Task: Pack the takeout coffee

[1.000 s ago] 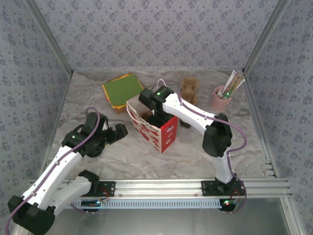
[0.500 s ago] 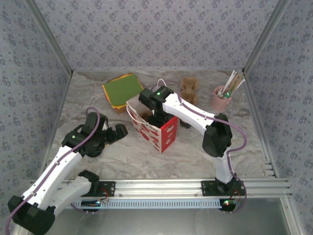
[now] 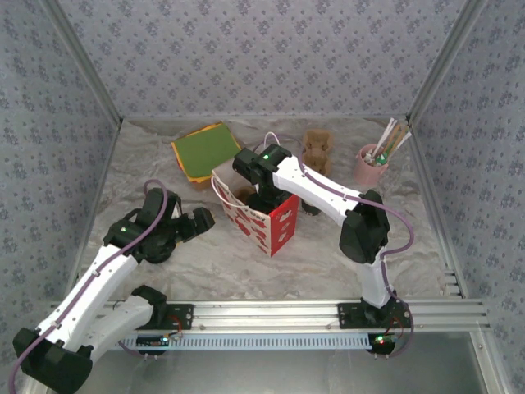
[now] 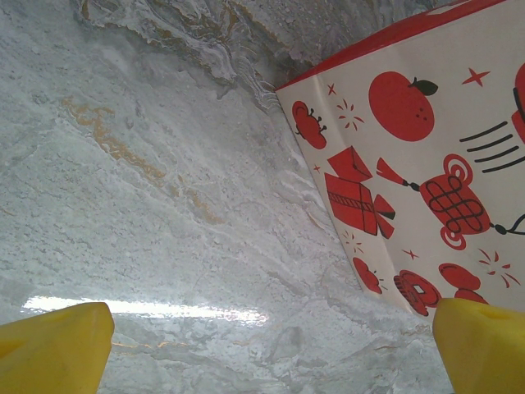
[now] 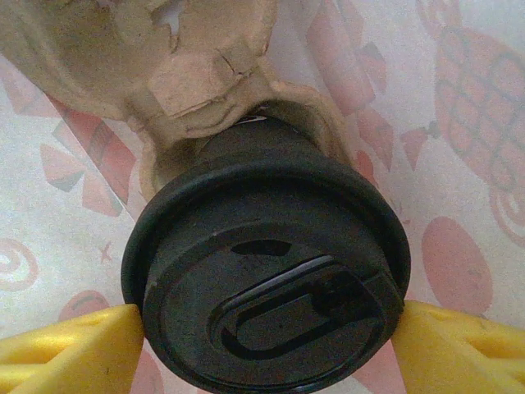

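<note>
Takeout coffee (image 5: 267, 246), one, lid clasped by right gripper (image 5: 272, 327); left gripper (image 4: 271, 332) wide open, empty.

A robotics lab test booth, shown by its aluminium frame (image 3: 83, 62), patterned screen walls (image 3: 262, 57) and mounting rail (image 3: 271, 312).

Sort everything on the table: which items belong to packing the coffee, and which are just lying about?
Job: takeout coffee, pulp carrier holding it, red-and-white bag.
Lying about: pink cup of straws, coloured paper stack, brown pulp tray.

High rear overview, left wrist close beside the paper bag (image 4: 410, 148), right wrist looking down inside it
</note>
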Controlling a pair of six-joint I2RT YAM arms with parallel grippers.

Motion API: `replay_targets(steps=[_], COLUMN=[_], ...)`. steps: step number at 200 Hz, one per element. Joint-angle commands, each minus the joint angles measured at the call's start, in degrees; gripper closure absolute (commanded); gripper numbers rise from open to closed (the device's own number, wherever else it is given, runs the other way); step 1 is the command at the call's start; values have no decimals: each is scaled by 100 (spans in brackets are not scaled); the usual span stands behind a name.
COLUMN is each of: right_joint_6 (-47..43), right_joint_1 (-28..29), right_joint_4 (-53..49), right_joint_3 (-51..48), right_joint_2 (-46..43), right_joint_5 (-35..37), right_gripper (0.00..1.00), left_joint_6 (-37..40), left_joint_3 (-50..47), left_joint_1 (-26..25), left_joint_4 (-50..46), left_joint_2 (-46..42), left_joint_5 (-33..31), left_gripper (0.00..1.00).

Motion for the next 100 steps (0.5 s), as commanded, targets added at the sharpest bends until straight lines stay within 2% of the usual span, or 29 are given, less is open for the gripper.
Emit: replay_targets(steps=[1, 100], right_joint_6=[123, 125], right_joint_1=[36, 41], right_joint_4=[-240, -240], right_joint_3=[198, 200], right_joint_2=[32, 31], right_joint_5=[97, 111], right_gripper=[19, 18], left_joint_6=[54, 58], left_joint_3=[87, 87], left_joint_1=[16, 13], left_joint_4=[22, 12], left_joint_2=[21, 25], left_joint_5=[88, 84], left_gripper=[0, 0])
